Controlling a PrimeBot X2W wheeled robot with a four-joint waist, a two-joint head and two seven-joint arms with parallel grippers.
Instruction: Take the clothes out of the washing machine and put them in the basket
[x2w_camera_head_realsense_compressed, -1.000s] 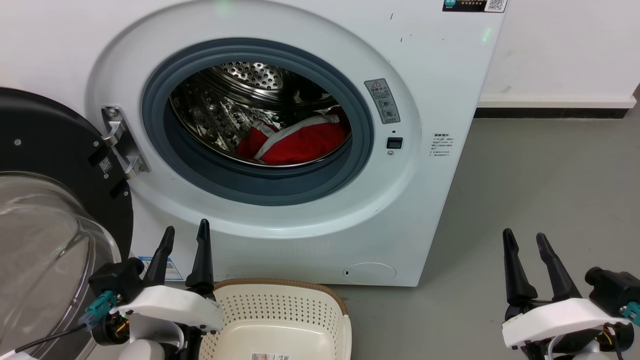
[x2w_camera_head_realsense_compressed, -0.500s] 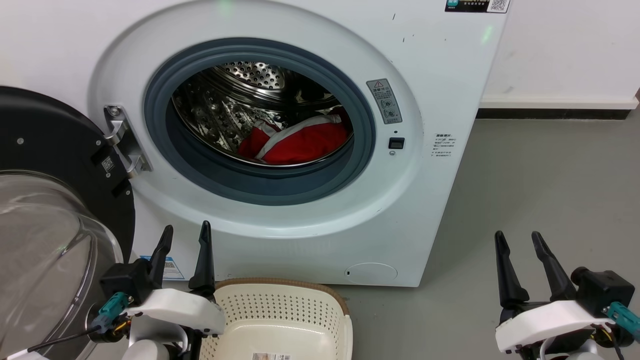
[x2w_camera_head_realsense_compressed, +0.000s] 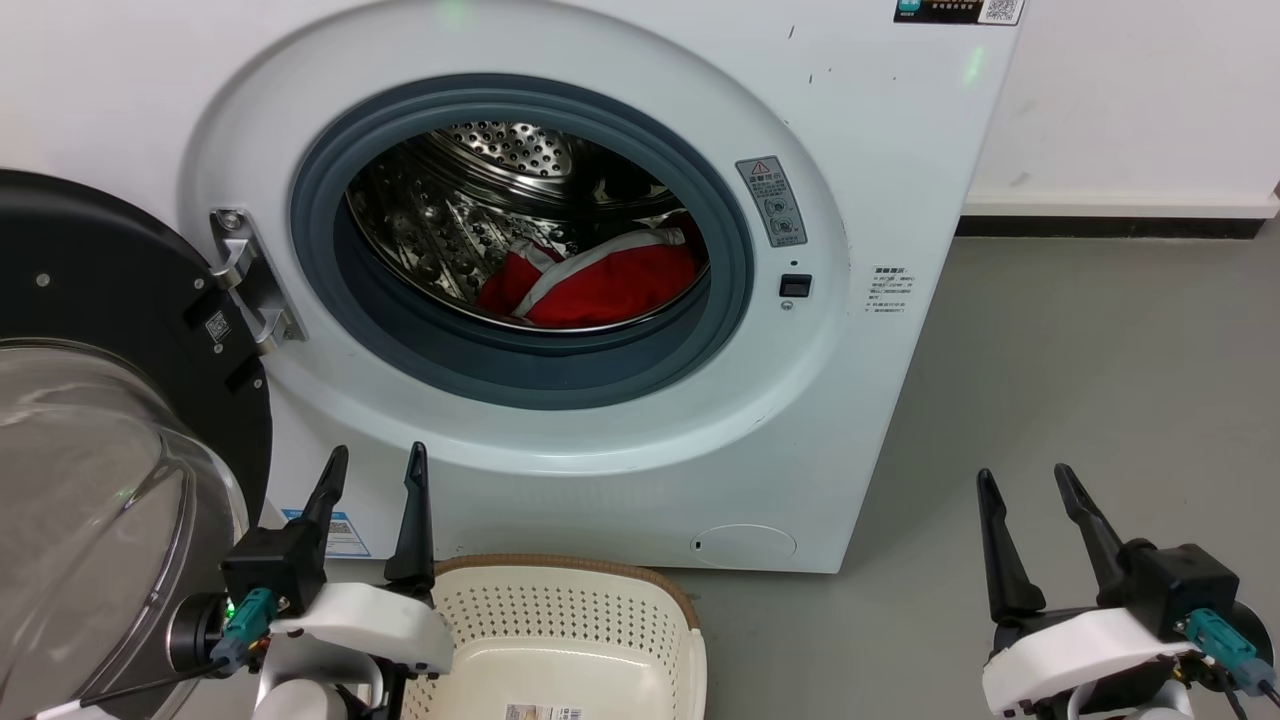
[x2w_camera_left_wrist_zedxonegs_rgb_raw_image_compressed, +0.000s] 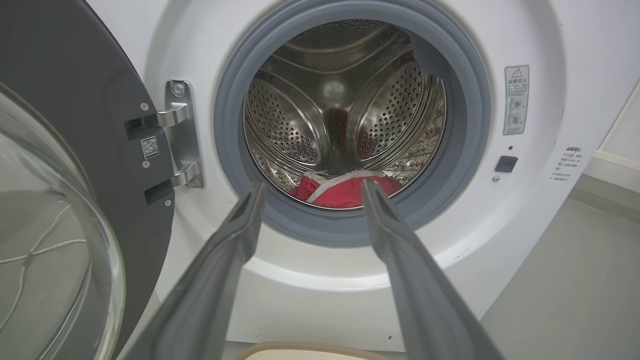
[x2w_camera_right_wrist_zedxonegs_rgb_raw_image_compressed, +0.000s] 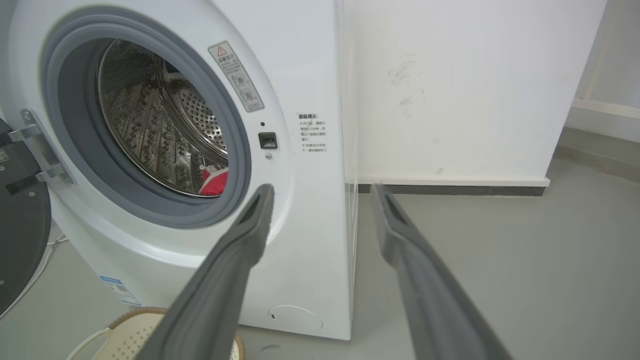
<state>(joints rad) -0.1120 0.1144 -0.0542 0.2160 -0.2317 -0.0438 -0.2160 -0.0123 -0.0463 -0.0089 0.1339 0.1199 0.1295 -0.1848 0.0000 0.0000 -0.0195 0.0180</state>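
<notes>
Soft red clothes (x2w_camera_head_realsense_compressed: 600, 285) lying crumpled in the perforated steel drum (x2w_camera_head_realsense_compressed: 500, 150) of the washing machine (x2w_camera_head_realsense_compressed: 880, 150), hole-walled cream basket (x2w_camera_head_realsense_compressed: 560, 610) sitting on the floor (x2w_camera_head_realsense_compressed: 1100, 350) before it, left end effector (x2w_camera_head_realsense_compressed: 378, 450) and right end effector (x2w_camera_head_realsense_compressed: 1023, 472) hovering, fingers spread, empty.

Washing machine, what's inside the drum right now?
Red clothes with a white band lie low in the steel drum of the washing machine. Whatever is beneath that pile, or behind the grey port ring, is covered.

Head looks down — wrists face washing machine (x2w_camera_head_realsense_compressed: 600, 470).
</notes>
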